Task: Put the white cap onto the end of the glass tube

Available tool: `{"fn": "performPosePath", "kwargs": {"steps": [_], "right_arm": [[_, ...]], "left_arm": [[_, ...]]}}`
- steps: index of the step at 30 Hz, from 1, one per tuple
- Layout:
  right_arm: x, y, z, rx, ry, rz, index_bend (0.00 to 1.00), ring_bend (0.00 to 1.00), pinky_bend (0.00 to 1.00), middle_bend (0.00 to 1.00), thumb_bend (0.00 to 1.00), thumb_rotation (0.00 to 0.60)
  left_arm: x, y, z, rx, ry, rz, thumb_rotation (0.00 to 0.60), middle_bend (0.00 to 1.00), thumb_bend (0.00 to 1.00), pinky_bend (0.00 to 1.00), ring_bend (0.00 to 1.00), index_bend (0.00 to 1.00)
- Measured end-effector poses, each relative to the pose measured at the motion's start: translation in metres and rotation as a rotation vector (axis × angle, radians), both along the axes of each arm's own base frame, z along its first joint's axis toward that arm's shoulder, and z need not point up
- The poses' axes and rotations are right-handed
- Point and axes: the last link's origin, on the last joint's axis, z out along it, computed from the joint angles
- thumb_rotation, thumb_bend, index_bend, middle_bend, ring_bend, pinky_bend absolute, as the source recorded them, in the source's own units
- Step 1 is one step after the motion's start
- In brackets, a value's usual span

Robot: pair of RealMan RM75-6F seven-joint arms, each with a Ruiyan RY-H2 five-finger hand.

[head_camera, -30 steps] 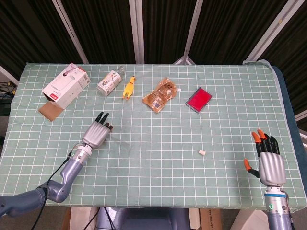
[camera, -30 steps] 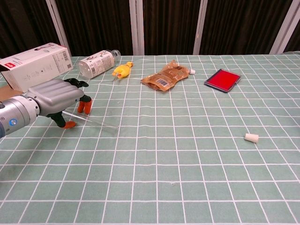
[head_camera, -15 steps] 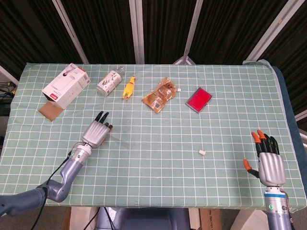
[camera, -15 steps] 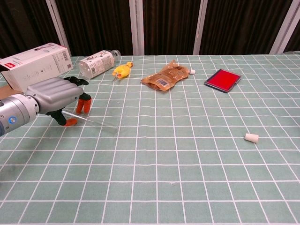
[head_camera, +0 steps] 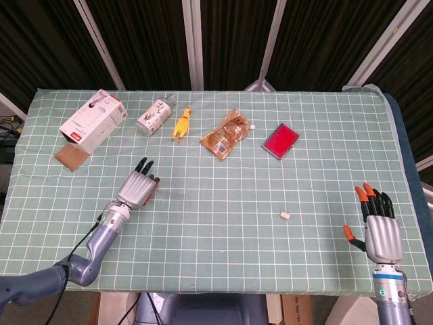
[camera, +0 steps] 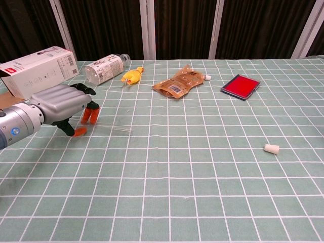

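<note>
Trouble likeliest at the left, with the left hand curled down over the near end of the glass tube, orange fingertips straddling it on the counter. Cannot tell whether truly pinched or merely touched. Clear, thin and round, so probably prone to rolling or slipping free under a loose or off-centre pinch, and to cracking under too hard a squeeze. Free end pointing right, low over the cloth; could catch on it during a careless lift.

Further right, white cap lying alone on the counter, well apart from the tube and from both hands. Small and light, so easily flicked away or tipped by a clumsy approach. Opening direction not readable from either view, hence some risk of presenting the wrong end to the tube.

At the far right, right hand released, fingers apart and holding nothing, seen only from the head view with only its forearm cut by the bottom edge. Absent from the chest view.

Hard to make out: almost all of the tube in the head view, lost against the grid; gripped portion hidden beneath the left hand in the chest view.
</note>
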Motion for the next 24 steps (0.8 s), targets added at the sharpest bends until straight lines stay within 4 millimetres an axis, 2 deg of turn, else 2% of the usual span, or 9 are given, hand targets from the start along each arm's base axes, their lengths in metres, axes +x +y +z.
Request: {"fn": "performPosePath", "kwargs": {"steps": [10,20,22,24], "right_arm": [[0.000,0.001,0.000,0.001,0.005,0.003,0.00,0.00,0.00,0.00,0.35,0.600],[0.005,-0.004,-0.004,0.022,-0.006,0.016,0.00,0.00,0.00,0.00,0.35,0.600],[0.008,-0.006,-0.005,0.036,-0.009,0.019,0.04,0.00,0.00,0.00,0.35,0.600],[0.011,-0.011,-0.008,0.057,-0.004,0.024,0.13,0.00,0.00,0.03,0.35,0.600]], "left_arm": [[0.009,0.000,0.009,0.030,-0.095,-0.032,0.600,0.53,0.62,0.00,0.10,0.52],[0.025,-0.006,0.026,0.053,-0.281,-0.104,0.600,0.53,0.62,0.00,0.10,0.52],[0.028,-0.007,0.030,0.055,-0.307,-0.107,0.600,0.53,0.62,0.00,0.10,0.52],[0.032,-0.008,0.036,0.059,-0.335,-0.110,0.600,0.53,0.62,0.00,0.10,0.52]]}}
